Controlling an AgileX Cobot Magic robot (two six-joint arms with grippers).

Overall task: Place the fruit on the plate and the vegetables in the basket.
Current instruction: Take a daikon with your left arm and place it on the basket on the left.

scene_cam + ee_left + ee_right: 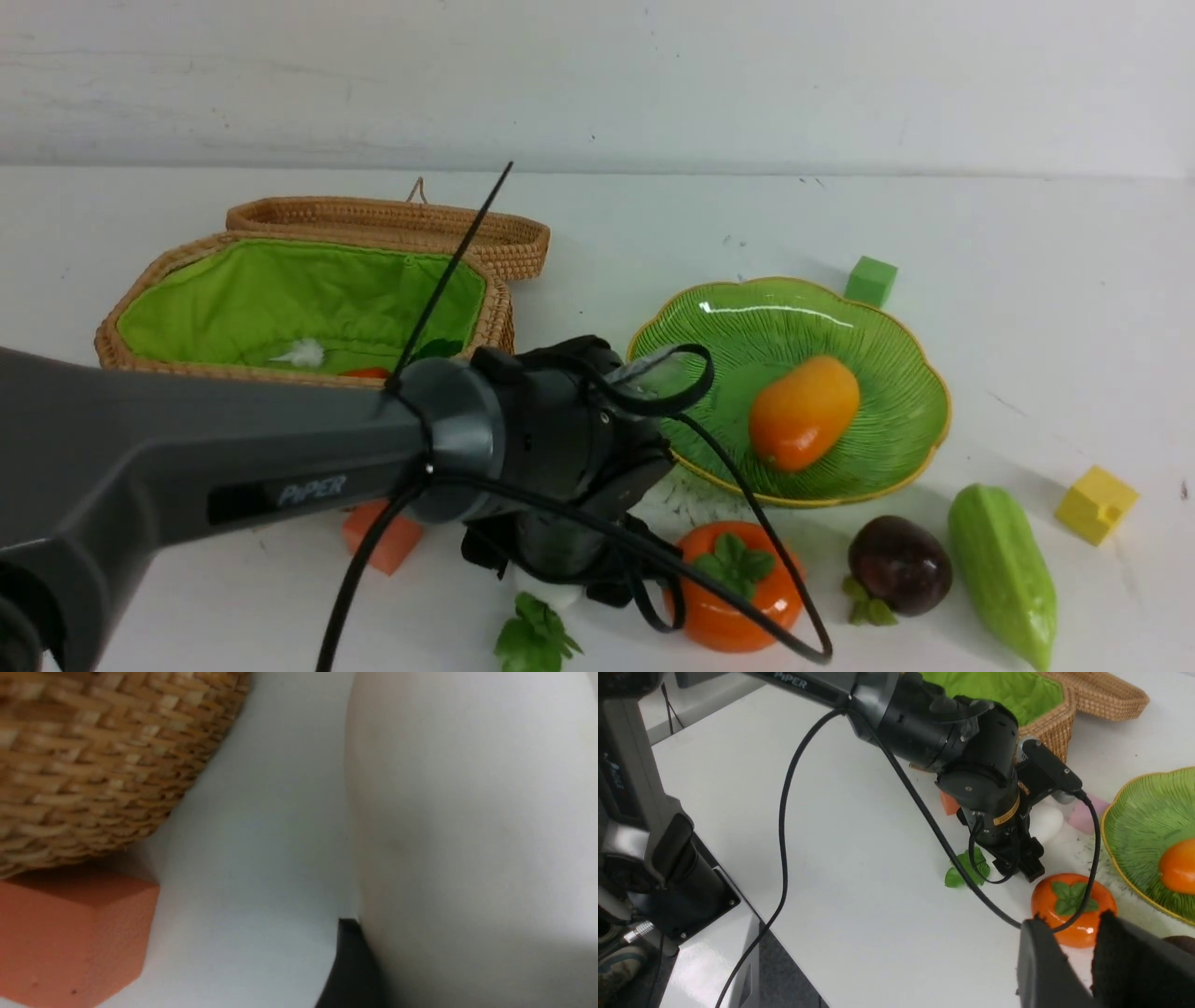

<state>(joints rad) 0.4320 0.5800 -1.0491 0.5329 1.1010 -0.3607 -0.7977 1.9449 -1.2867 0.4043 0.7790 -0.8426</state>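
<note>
Front view: left gripper (560,571) down over white radish (549,592), just in front of basket (493,313), off its right end; jaws hidden behind wrist.

Left wrist view: radish fills frame against one black finger (350,961); orange cube (70,938) just beside basket wall. Whether jaws grip: cannot tell. Advice: squeeze across radish's middle, lift above basket rim, release over green lining.

Right wrist view: right gripper (1078,961) well away from basket, jaws at narrow gap, empty; best left parked.
</note>
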